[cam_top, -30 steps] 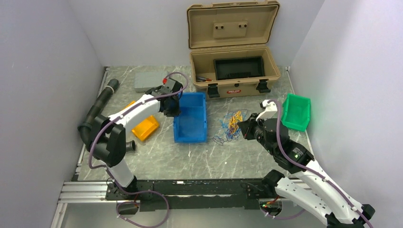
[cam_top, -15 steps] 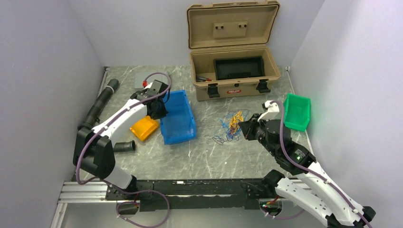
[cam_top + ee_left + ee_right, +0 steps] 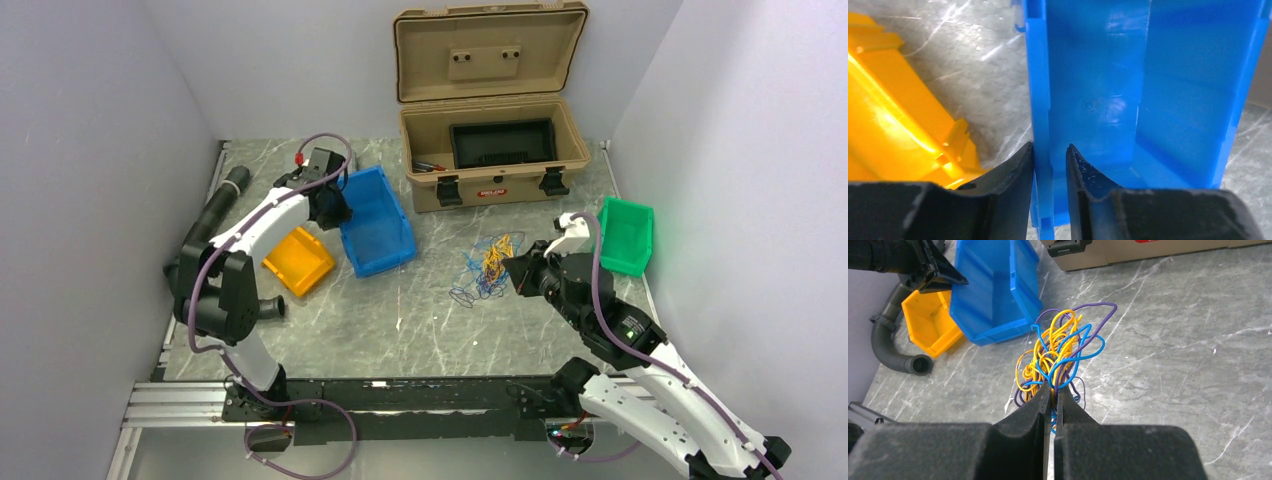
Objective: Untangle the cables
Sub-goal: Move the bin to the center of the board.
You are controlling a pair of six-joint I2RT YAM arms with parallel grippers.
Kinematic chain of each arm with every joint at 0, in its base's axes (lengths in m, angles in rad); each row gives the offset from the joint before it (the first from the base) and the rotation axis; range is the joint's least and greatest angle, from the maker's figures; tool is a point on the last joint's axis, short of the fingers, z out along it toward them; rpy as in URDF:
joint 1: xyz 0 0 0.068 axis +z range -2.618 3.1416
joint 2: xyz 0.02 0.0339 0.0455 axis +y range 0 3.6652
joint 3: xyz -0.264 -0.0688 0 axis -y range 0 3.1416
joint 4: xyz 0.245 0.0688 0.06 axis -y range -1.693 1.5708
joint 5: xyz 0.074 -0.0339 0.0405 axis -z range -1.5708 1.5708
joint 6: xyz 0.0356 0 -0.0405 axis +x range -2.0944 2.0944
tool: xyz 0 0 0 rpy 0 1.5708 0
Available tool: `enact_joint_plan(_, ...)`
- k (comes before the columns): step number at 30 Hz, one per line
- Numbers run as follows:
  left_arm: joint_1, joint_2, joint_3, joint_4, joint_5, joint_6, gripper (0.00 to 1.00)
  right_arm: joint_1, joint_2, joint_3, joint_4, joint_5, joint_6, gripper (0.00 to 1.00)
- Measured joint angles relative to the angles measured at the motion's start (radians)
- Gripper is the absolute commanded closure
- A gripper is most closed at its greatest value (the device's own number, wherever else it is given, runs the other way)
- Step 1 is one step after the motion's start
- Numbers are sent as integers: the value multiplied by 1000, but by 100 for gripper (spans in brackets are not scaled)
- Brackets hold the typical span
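The cables (image 3: 487, 265) are a tangle of thin blue, purple and yellow wires on the table's middle right. In the right wrist view the cables (image 3: 1060, 352) bunch just ahead of my right gripper (image 3: 1052, 391), which is shut on several strands at the tangle's near end. From above, my right gripper (image 3: 512, 270) sits at the tangle's right edge. My left gripper (image 3: 332, 212) is far to the left, loosely around the left wall of a blue bin (image 3: 375, 220). In the left wrist view the left gripper's fingers stand loosely either side of that blue bin's wall (image 3: 1040, 100).
An orange bin (image 3: 298, 259) lies left of the blue bin. A black corrugated hose (image 3: 208, 225) runs along the left edge. An open tan case (image 3: 490, 150) stands at the back. A green bin (image 3: 624, 236) sits at the right edge.
My left gripper has dragged the blue bin left and back, away from the cables. My right gripper has stayed at the tangle.
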Motion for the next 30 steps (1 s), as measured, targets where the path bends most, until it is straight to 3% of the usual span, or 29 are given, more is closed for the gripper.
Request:
enact_joint_plan(2, 0, 6, 2, 21, 30, 12, 57, 0, -2, 0, 0, 0, 5, 100)
enact_joint_plan(8, 1, 26, 35, 47, 105, 66, 21, 0, 0, 0, 0, -9, 12, 100)
enact_joint_plan(12, 1, -43, -7, 89, 153, 123, 3, 0, 16, 0, 1, -19, 12, 100)
enact_joint_plan(19, -29, -346, -131, 144, 256, 232, 1, 0, 49, -2, 18, -57, 8, 100)
enact_joint_plan(23, -149, -499, -224, 248, 349, 281, 1, 0, 87, -2, 63, -146, -11, 100)
enact_joint_plan(30, -342, -637, -547, 547, 556, 290, 1, 0, 153, -32, 198, -356, -34, 100)
